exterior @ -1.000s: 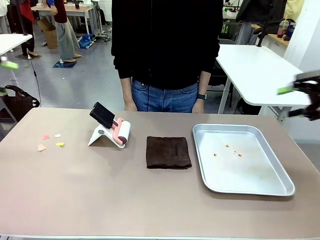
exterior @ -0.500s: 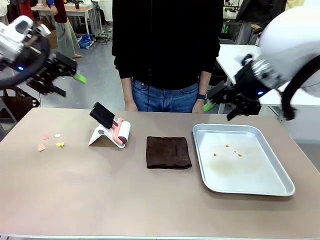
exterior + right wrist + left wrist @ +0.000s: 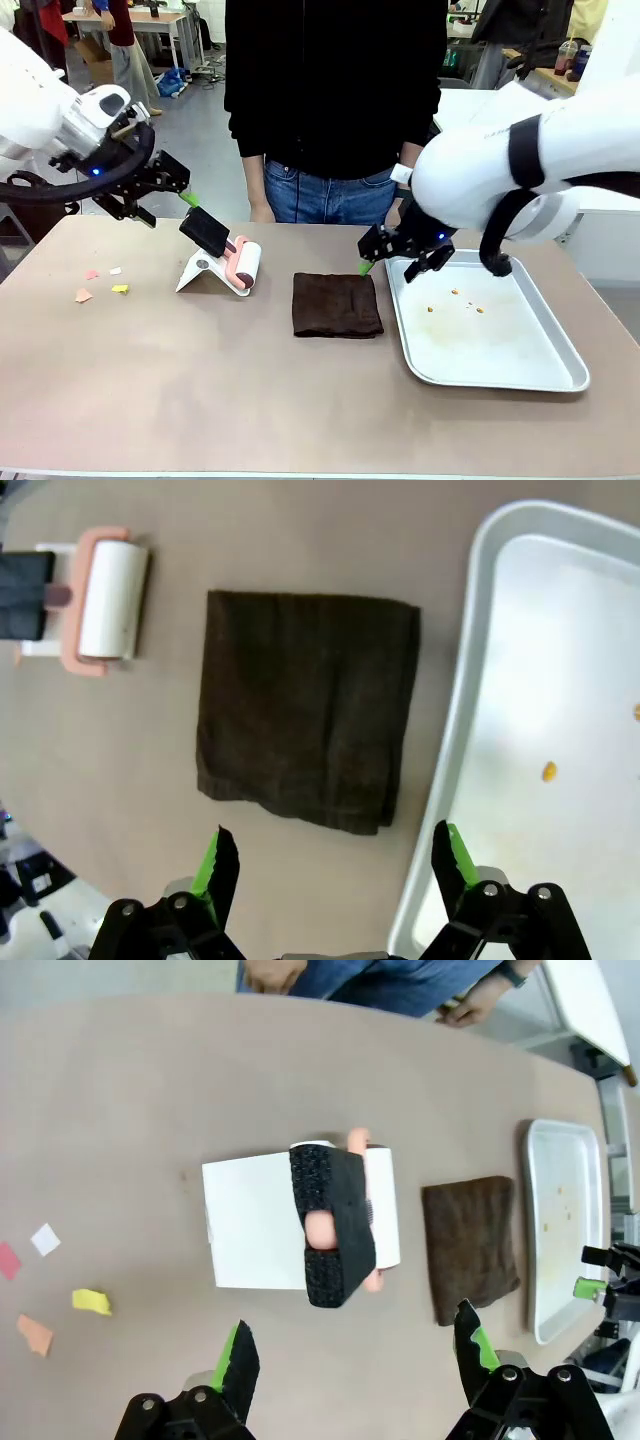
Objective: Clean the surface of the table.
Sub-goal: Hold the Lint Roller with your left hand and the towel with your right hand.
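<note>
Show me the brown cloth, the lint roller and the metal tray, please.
brown cloth [image 3: 337, 304], front view, middle of its top.
lint roller [image 3: 248, 265], front view, on the white roll.
metal tray [image 3: 505, 345], front view, bare part of its floor.

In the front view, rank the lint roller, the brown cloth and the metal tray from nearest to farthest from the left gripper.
Measured from the open left gripper at the far left:
1. the lint roller, on its white stand just to the gripper's right.
2. the brown cloth, lying flat at the middle of the table.
3. the metal tray, on the right side.
</note>
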{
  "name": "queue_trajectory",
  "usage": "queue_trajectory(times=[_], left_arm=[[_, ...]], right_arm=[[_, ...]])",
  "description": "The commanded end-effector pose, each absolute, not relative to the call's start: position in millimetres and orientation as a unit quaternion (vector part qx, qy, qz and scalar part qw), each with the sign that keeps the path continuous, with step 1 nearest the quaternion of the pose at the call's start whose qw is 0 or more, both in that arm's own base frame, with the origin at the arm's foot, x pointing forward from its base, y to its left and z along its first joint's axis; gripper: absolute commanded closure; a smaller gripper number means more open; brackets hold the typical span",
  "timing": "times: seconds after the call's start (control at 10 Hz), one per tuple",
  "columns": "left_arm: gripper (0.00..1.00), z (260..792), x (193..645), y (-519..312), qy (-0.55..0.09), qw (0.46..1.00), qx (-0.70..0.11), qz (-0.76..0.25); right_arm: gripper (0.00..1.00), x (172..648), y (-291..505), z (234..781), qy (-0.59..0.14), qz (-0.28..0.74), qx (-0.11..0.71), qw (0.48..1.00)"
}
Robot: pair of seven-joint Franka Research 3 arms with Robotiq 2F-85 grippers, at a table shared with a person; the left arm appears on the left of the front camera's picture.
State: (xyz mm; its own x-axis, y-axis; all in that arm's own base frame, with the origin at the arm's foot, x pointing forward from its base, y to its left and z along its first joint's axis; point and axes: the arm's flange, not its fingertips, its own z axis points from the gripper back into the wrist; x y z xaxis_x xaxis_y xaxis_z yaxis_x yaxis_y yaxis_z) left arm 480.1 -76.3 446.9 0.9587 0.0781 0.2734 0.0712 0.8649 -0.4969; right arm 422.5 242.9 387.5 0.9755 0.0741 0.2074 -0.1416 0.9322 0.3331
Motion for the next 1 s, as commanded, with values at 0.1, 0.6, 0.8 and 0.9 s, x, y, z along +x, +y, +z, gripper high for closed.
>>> queue_trajectory(times=[0.1, 0.6, 0.8, 0.9], left_arm=[[0.00, 439, 490, -79, -0.121, 0.961, -0.249, -0.002], [0.00, 433, 486, -80, -0.128, 0.959, -0.254, -0.002], [0.00, 430, 492, -85, -0.110, 0.954, -0.278, 0.001], [0.00, 427, 498, -86, -0.098, 0.953, -0.286, 0.007]], right_arm=[[0.00, 428, 246, 385, -0.101, 0.050, 0.183, 0.977], [0.00, 424, 249, 379, -0.090, 0.058, 0.177, 0.978], [0.00, 432, 256, 381, -0.089, 0.044, 0.174, 0.980], [0.00, 440, 270, 379, -0.079, 0.038, 0.156, 0.984]])
